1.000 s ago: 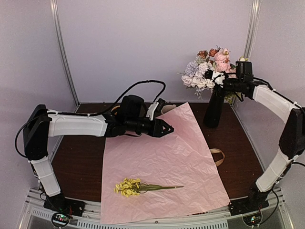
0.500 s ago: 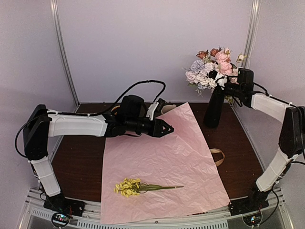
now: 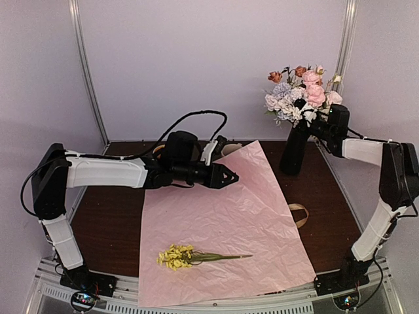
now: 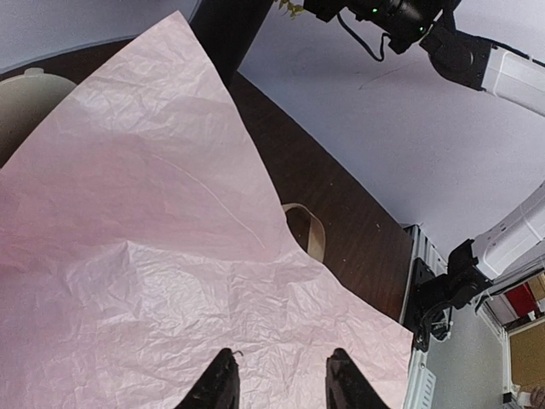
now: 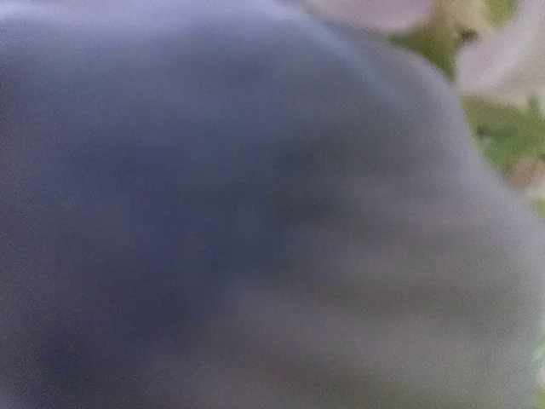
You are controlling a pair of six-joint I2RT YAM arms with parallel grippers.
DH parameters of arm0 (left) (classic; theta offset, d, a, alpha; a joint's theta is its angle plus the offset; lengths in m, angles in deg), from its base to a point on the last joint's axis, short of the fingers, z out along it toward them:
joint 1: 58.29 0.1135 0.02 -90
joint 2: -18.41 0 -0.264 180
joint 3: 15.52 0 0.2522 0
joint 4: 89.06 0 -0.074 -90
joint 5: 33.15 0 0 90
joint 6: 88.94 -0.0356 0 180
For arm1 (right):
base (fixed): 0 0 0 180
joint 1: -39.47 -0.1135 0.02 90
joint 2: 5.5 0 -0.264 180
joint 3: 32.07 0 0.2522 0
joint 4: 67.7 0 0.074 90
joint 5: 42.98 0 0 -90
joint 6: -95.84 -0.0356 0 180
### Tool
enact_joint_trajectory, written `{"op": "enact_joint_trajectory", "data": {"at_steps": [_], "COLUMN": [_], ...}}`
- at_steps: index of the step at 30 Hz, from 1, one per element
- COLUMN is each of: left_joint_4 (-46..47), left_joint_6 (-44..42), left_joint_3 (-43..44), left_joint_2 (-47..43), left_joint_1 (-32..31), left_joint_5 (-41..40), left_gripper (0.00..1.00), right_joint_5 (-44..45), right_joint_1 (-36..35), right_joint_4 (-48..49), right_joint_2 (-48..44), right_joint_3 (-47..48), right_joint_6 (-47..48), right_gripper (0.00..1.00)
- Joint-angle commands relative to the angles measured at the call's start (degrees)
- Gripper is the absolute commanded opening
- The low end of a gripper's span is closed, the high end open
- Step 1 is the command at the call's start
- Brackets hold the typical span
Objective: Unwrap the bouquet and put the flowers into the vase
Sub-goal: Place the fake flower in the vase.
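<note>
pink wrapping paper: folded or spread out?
Spread out. The pink paper lies open and flat on the table, crinkled but unfolded, with one yellow flower sprig lying on it near its front edge.

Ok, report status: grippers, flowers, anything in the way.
Left gripper open, empty, above the pink paper. Right gripper shut at the flowers, which stand in the vase. One yellow sprig lies on the paper. Nothing in the way.

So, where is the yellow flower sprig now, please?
In the top view, the yellow sprig lies on the pink paper, near its front edge, left of centre.
</note>
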Motion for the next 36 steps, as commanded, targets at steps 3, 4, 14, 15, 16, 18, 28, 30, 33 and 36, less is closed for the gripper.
{"op": "enact_joint_trajectory", "data": {"at_steps": [3, 4, 14, 15, 16, 18, 28, 30, 33, 36], "left_joint_4": [3.4, 3.5, 4.0, 4.4, 4.5, 5.1, 8.3, 9.3, 10.8, 10.8], "left_joint_6": [0.7, 0.7, 0.3, 0.3, 0.3, 0.1, -0.5, -0.4, -0.1, -0.3], "left_joint_3": [-1.8, -1.9, -3.1, -3.4, -3.8, -4.4, -6.1, -6.8, -8.1, -9.2], "left_joint_2": [-1.9, -2.0, -3.5, -3.8, -4.1, -4.5, -5.4, -5.7, -6.2, -7.1], "left_joint_1": [0.5, 0.5, 0.5, 0.5, 0.5, 0.5, 0.5, 0.5, 0.5, 0.5], "left_joint_5": [0.9, 0.9, 0.6, 0.5, 0.5, 0.4, 0.6, 0.6, 0.9, 0.8], "left_gripper": [0.38, 0.38, 0.38, 0.38, 0.38, 0.38, 0.38, 0.38, 0.38, 0.38], "right_joint_5": [3.5, 4.0, 6.1, 6.1, 6.0, 5.9, 8.3, 8.6, 9.5, 9.7], "right_joint_1": [0.3, 0.3, 0.4, 0.4, 0.3, 0.3, 0.2, 0.2, 0.3, 0.2], "right_joint_4": [4.8, 5.3, 2.0, 1.7, 1.8, 2.3, -1.6, -3.0, -5.1, -8.3], "right_joint_2": [1.6, 1.9, 3.2, 2.4, 1.3, -1.0, -9.7, -10.9, -12.8, -15.1], "right_joint_3": [-3.6, -3.9, -4.1, -4.4, -5.2, -6.5, -8.4, -8.7, -9.8, -12.0], "right_joint_6": [-5.1, -5.4, -5.3, -5.4, -5.5, -5.7, -7.3, -6.9, -5.4, -2.5], "right_gripper": [0.0, 0.0, 0.01, 0.02, 0.03, 0.09, 0.54, 0.55, 0.56, 0.64]}}
